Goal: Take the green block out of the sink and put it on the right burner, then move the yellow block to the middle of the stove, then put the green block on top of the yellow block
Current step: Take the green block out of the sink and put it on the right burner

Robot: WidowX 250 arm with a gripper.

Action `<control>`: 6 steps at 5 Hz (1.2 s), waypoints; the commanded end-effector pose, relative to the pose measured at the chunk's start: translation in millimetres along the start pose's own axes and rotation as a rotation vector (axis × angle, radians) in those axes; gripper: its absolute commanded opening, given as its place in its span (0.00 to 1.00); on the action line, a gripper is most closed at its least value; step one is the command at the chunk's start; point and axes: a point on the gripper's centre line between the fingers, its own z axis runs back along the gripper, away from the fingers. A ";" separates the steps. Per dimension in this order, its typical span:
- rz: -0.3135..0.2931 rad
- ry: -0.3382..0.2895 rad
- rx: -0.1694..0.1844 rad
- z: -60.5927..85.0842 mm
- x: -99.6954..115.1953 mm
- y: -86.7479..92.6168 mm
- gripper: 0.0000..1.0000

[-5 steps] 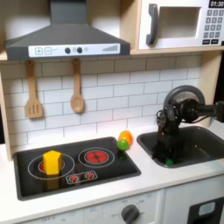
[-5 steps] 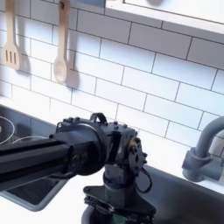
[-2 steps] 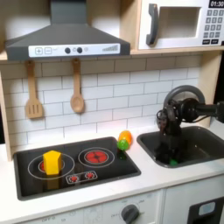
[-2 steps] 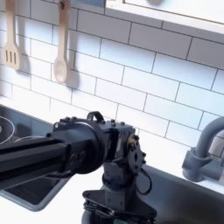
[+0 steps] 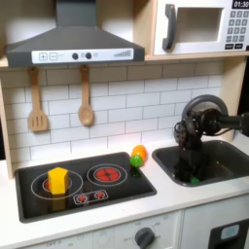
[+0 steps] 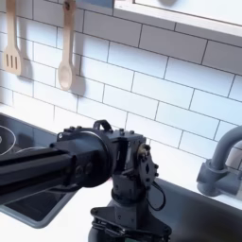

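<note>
Setting: toy kitchen, white brick tiles behind, white tabletop (image 5: pixel 146 199) carrying the stove (image 5: pixel 83 185) and the sink (image 5: pixel 209 161); wooden utensils hanging on the wall.
Arm: black arm reaching into the sink from the first exterior view's right, wrist pointing down.
Tool: tool (image 5: pixel 192 173) sitting low in the basin right at the green block (image 5: pixel 194 179); jaws are hiding behind the wrist in both exterior views, so cannot tell how wide they are standing or whether they are gripping.
Green block: lying in the sink near its front-left part in the first exterior view, probably on the basin floor.
Yellow block: yellow block (image 5: pixel 57 179) standing upright on the left burner, long axis vertical.
Green block axis: cube, no clear long axis; facing too small to read.
Other: round orange-yellow-green toy (image 5: pixel 139 156) sitting on the tabletop between stove and sink.
Risk: block slipping free during lifting if the pinch is off-centre; block or tool catching the sink rim on the way out; toy getting knocked in transit.
</note>
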 end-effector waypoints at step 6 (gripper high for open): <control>0.012 -0.047 -0.051 61.9 -8.1 -17.3 0.00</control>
